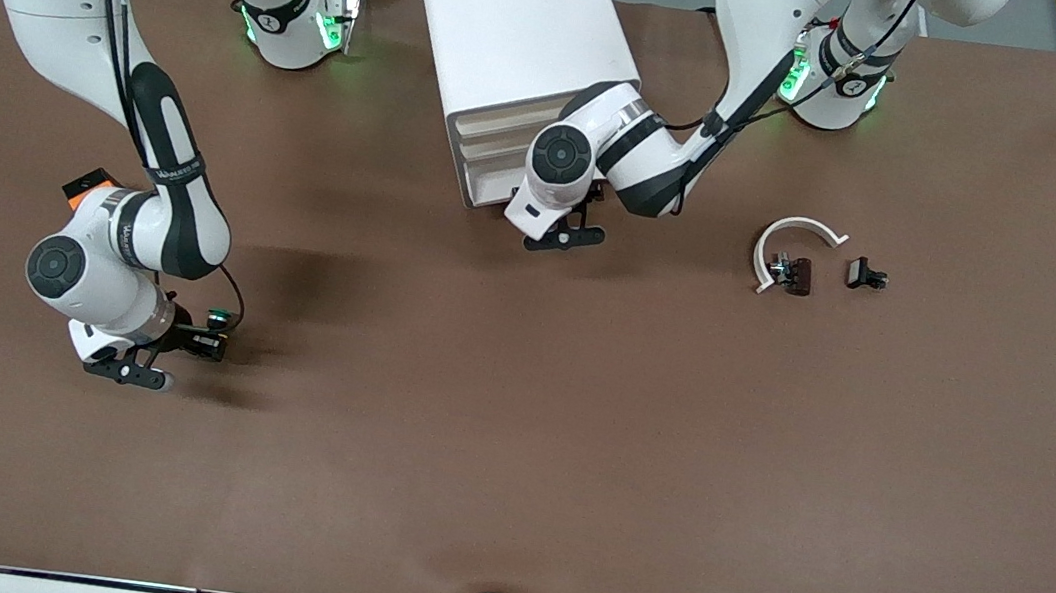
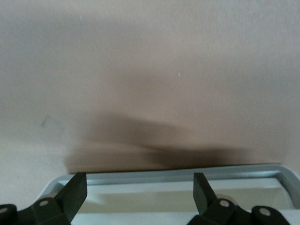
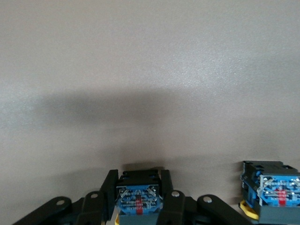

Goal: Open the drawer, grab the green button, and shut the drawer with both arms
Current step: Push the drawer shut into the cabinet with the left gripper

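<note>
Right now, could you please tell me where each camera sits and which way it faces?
Front view: high across the brown table, facing the white box cabinet; the white right arm and left arm show.
Left wrist view: on the left arm, looking past the open left tool at a cream drawer; only its black fingers show.
Right wrist view: on the right arm, looking down at the tabletop; the right tool is shut on a black-and-blue button.
Shared: the front view also shows that button's green cap.
</note>
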